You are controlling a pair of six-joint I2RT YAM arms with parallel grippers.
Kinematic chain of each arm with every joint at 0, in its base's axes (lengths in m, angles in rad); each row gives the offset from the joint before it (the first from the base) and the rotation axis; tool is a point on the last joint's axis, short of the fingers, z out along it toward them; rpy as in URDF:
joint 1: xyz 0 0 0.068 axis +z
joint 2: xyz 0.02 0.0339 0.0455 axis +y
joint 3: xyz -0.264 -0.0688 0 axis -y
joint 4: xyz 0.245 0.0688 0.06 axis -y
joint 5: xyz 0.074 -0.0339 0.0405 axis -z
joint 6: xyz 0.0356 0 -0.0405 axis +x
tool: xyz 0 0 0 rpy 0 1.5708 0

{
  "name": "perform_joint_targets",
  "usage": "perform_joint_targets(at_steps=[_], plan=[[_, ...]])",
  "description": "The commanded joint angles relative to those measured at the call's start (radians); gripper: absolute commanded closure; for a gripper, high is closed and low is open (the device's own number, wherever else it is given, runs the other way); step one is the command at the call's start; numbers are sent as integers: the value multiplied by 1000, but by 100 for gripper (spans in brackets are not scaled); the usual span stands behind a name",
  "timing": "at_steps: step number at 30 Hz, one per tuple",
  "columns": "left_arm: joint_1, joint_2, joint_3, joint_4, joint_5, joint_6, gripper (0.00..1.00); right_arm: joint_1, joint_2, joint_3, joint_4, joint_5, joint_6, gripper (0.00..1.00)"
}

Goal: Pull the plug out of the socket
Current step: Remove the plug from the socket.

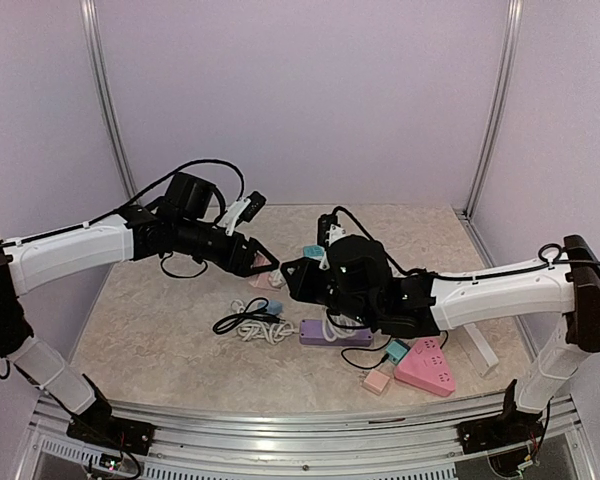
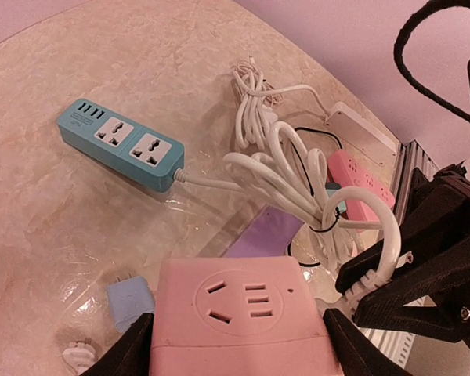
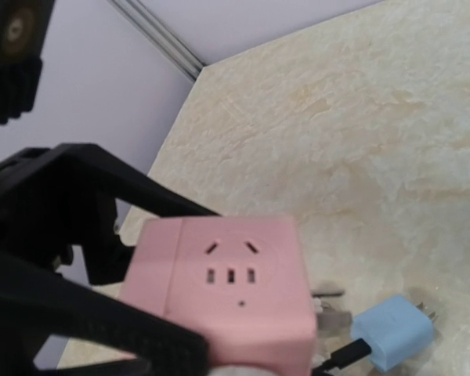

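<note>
Teal strip (image 2: 121,143) and bundled white cable (image 2: 286,176) are beyond pink socket (image 2: 243,313).

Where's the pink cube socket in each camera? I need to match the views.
Top external: pink cube socket centre-left, at the left gripper's tip.
Left wrist: bottom centre, between that gripper's own fingers.
Right wrist: lower centre, left of middle.
Shared landmark: light blue adapter, showing just beside it in both wrist views.

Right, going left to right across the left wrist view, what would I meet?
First the teal plastic power strip → pink cube-shaped plastic socket → pink plastic power strip.
</note>
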Motion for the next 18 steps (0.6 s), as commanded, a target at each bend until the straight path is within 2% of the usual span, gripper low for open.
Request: perform_joint_targets(at_steps=[1, 6, 12, 18], plan=[[59, 13, 15, -41, -57, -25, 100, 13, -15, 23, -64, 112, -43, 100], [25, 1, 12, -30, -27, 37, 100, -61, -75, -17, -49, 87, -38, 100], [-80, -43, -12, -10, 24, 162, 100, -200, -81, -74, 5, -101, -25, 100], [-101, -46, -10, -20, 32, 184, 100, -211, -86, -68, -5, -89, -47, 100]])
